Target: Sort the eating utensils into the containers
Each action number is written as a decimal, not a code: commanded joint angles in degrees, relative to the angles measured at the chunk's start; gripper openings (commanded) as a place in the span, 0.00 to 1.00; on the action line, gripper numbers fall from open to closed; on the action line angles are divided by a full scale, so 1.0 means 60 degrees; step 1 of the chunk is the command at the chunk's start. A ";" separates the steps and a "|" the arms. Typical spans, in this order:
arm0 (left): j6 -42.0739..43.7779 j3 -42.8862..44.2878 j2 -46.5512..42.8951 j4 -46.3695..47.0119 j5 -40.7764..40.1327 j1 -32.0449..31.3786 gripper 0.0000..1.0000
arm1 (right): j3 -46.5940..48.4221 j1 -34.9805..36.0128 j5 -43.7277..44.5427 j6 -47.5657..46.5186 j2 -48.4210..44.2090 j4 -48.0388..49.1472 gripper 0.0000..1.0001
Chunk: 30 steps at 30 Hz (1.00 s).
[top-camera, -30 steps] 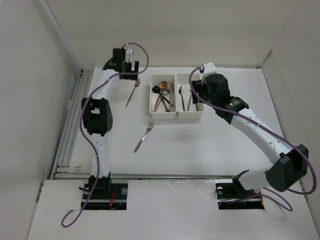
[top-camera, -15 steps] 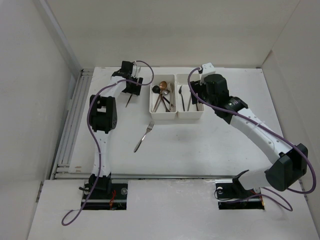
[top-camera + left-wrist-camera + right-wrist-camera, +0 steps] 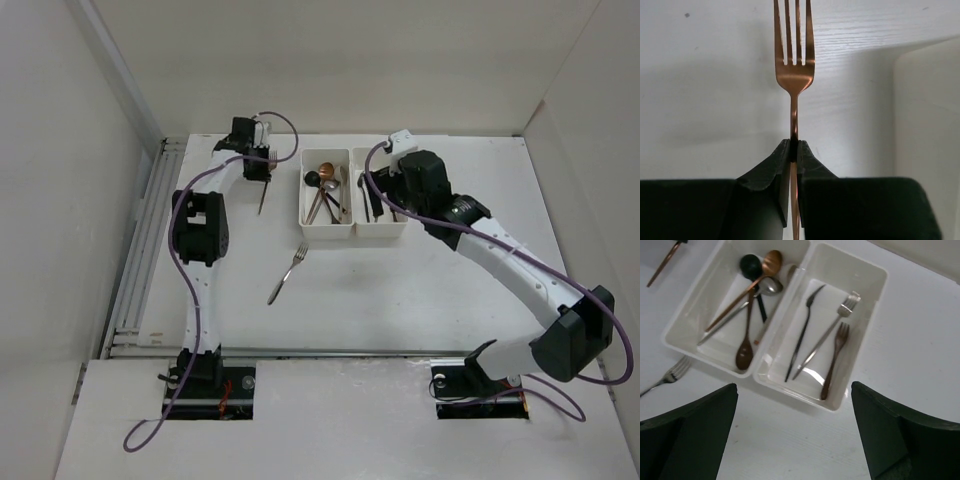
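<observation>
My left gripper (image 3: 794,145) is shut on the handle of a copper fork (image 3: 794,70), whose tines point away over the table. In the top view this gripper (image 3: 257,172) sits left of the containers and the copper fork (image 3: 262,196) sticks out below it. The left bin (image 3: 303,205) holds several spoons (image 3: 746,347). Two forks (image 3: 832,357) and a black knife lie in the right bin (image 3: 877,287). My right gripper (image 3: 794,386) hangs open and empty above the near edge of the right bin. A silver fork (image 3: 288,272) lies on the table in front of the left bin.
White walls close in the table at the back and both sides. A metal rail (image 3: 135,270) runs along the left edge. The silver fork's tines (image 3: 675,371) show at the left edge of the right wrist view.
My left gripper has come down over the copper fork and shut on its handle. My right gripper has opened wider and shifted slightly left over the right bin.
</observation>
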 commanded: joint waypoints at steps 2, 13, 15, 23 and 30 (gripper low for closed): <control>-0.2616 -0.1292 -0.3998 0.2547 0.1528 0.0172 0.00 | 0.1147 0.0765 -0.1079 -0.0332 0.0480 0.0877 1.00; -0.3585 -0.1238 -0.5293 0.1645 0.1514 -0.1645 0.00 | 0.4298 0.0855 -0.3864 0.1424 0.3658 0.2887 0.99; -0.3586 -0.1238 -0.5396 0.1645 0.1427 -0.1763 0.00 | 0.4387 0.0767 -0.4155 0.2038 0.4040 0.2974 0.98; -0.3498 -0.0930 -0.5396 0.1381 0.1425 -0.2173 0.00 | 0.3523 0.0430 -0.3968 0.2773 0.3953 0.4103 0.81; -0.4098 -0.0930 -0.5396 0.1279 0.1938 -0.2349 0.00 | 0.3831 0.0109 -0.4626 0.3416 0.4730 0.4206 0.29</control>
